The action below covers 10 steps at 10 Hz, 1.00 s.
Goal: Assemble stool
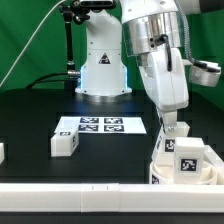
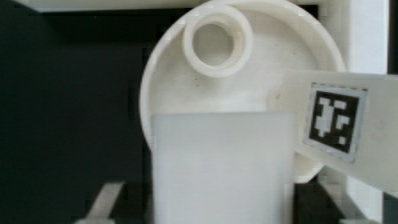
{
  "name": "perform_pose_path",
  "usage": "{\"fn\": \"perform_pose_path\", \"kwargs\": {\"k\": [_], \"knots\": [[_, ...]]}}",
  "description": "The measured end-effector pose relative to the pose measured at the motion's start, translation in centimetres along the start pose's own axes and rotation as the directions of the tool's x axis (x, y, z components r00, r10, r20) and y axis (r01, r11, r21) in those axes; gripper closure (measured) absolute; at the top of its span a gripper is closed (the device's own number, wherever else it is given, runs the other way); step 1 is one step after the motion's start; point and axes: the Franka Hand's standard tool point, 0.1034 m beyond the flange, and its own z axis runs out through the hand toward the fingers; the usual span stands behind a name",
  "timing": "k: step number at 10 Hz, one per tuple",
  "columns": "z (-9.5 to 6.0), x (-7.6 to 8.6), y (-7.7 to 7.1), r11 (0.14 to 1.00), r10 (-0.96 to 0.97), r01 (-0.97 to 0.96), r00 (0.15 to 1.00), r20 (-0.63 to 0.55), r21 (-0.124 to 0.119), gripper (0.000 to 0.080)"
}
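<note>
Holding leg block (image 2: pixel 214 165), gripper (image 1: pixel 168 138) apparently clamped on it, right against round seat (image 2: pixel 196 90). Probably fitting leg to seat; next letting go, then turning it further in. Spare leg block (image 1: pixel 65 143) lying well apart from seat, marker board (image 1: pixel 100 125) beyond.

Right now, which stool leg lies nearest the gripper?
The tagged leg at the exterior view's right, standing in the seat, held by the gripper; the other leg lies apart near the marker board.

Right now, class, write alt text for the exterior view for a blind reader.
The robot arm's gripper holds a tagged white stool part at the exterior view's right. A loose leg lies beside the marker board.
</note>
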Motion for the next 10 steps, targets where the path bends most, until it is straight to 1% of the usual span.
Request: {"fn": "perform_pose_path", "kwargs": {"k": [4, 5, 7, 8, 9, 10], "knots": [[0.0, 0.0, 0.0, 0.972, 0.237, -0.237, 0.971, 0.022, 0.001, 0.0463], [0.0, 0.0, 0.0, 0.963, 0.270, -0.270, 0.962, 0.027, 0.001, 0.0463], [0.0, 0.0, 0.0, 0.965, 0.262, -0.262, 0.965, 0.027, 0.001, 0.0462], [0.0, -0.1, 0.0, 0.966, 0.257, -0.257, 0.966, 0.028, 0.000, 0.0239], [-0.3, -0.7, 0.0, 0.982, 0.189, -0.188, 0.982, 0.033, -0.020, 0.0239], [-1.0, -1.4, -0.3, 0.985, 0.172, -0.171, 0.984, 0.045, -0.026, 0.0165]]}}
